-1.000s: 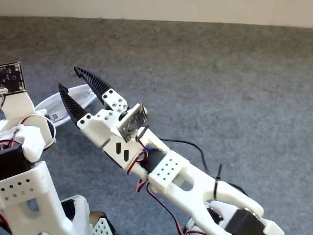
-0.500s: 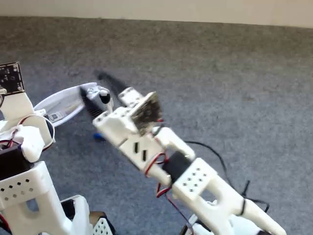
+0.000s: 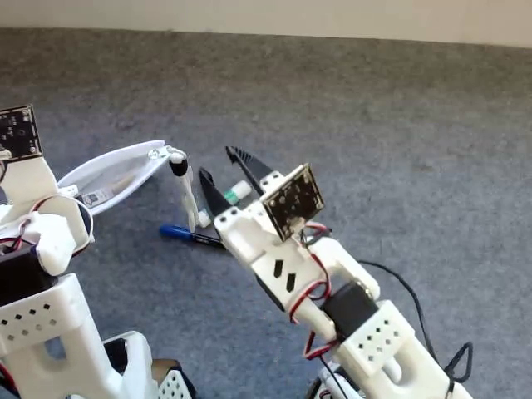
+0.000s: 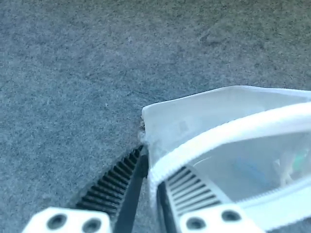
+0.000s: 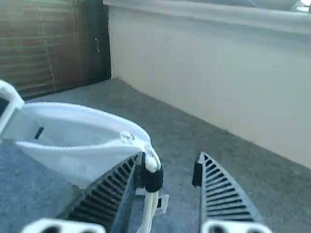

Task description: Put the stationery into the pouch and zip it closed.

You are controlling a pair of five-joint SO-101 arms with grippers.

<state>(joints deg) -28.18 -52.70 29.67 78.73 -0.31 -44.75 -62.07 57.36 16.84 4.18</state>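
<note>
A white translucent pouch (image 3: pixel 116 176) hangs open above the grey carpet, its zipper pull (image 5: pixel 127 137) at the near end. My left gripper (image 4: pixel 153 187) is shut on the pouch (image 4: pixel 218 131) edge. Just right of the pouch mouth my right gripper (image 3: pixel 218 164) stands open with nothing held. The pouch's white strap with a black band (image 3: pixel 186 193) hangs beside its left finger (image 5: pixel 109 191). A blue pen (image 3: pixel 188 236) lies below it on the carpet. A small green-and-white item (image 3: pixel 238 192) shows between the black fingers.
Grey carpet (image 3: pixel 399 133) spreads out open to the right and far side. A pale wall (image 5: pixel 218 73) runs along the back. The left arm's white body (image 3: pixel 37 274) fills the near-left corner.
My right arm swung right and away from over the pouch, still open. The pouch's white strap, the blue pen and the green-and-white item came into view. The left arm kept still.
</note>
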